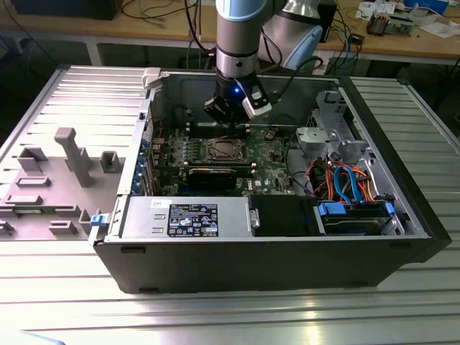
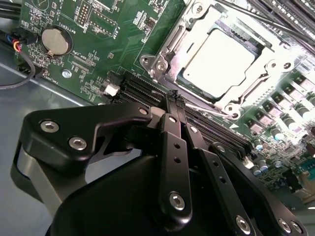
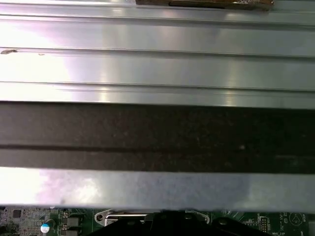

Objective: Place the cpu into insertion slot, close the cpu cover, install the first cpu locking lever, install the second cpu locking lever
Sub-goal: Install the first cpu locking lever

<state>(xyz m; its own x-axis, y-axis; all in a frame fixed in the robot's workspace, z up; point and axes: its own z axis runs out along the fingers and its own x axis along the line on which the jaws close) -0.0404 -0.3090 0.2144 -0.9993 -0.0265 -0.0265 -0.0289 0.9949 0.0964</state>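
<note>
The cpu [image 2: 222, 63], a flat square chip with a dull pale metal top, lies seated in the insertion slot [image 2: 173, 39], and the cpu cover [image 2: 248, 92], a thin bright steel frame with a square opening, lies down around it with the chip showing through. In the second wrist view the end effector [image 2: 175, 101] hangs just short of the socket's near edge, its two slim matte black fingers [image 2: 172, 142] pressed together, closed on nothing, their tips over the long black card slots [image 2: 142, 91] on the green, glossy motherboard [image 2: 98, 44]. A round silver coin cell [image 2: 54, 40] sits on the board well apart from the socket. In the exterior view the arm reaches down into the open dark computer case [image 1: 287, 262], with the socket [image 1: 224, 149] just below the end effector [image 1: 224, 118]. The case lies on a ribbed aluminium table [image 1: 230, 316]; a grey moulded tray [image 1: 50, 180] rests toward the exterior view's left, and orange and blue cables [image 1: 345, 180] crowd the drive bay on the right.
</note>
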